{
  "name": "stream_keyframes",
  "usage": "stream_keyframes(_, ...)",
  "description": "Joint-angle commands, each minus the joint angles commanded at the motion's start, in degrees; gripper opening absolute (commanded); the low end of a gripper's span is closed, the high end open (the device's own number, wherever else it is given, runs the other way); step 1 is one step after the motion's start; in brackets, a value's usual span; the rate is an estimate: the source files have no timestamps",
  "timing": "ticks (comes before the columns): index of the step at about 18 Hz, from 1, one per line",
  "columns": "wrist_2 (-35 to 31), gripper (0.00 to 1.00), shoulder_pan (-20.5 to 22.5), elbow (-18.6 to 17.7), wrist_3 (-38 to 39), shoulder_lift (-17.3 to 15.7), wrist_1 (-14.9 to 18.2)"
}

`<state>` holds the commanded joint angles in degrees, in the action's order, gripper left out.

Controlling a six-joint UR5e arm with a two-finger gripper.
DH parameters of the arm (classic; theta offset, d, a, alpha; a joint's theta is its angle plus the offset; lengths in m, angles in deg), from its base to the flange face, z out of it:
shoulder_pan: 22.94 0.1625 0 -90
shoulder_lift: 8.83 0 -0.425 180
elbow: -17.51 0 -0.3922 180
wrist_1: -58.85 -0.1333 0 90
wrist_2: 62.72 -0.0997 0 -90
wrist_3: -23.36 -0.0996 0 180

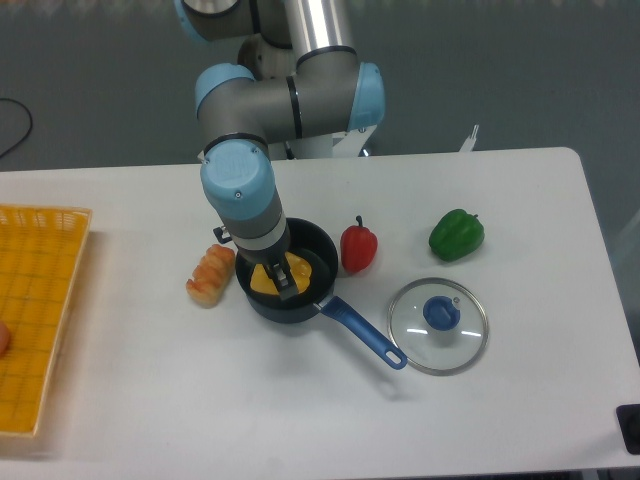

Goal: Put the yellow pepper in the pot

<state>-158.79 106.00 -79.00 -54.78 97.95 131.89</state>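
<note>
One hand (281,284) gripping yellow pepper (296,271) above pot (318,247).
</note>
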Motion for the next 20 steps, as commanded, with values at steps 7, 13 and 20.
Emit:
stream_keyframes(7,-1.8,0.55,-0.5,-2.9,0.0,0.0,-0.3)
stream_keyframes(13,-1.9,0.55,-1.1,-3.0,0.3,0.7,-0.5)
stream_keyframes(20,-2.2,0.57,-1.8,-3.0,0.3,2.2,-1.0)
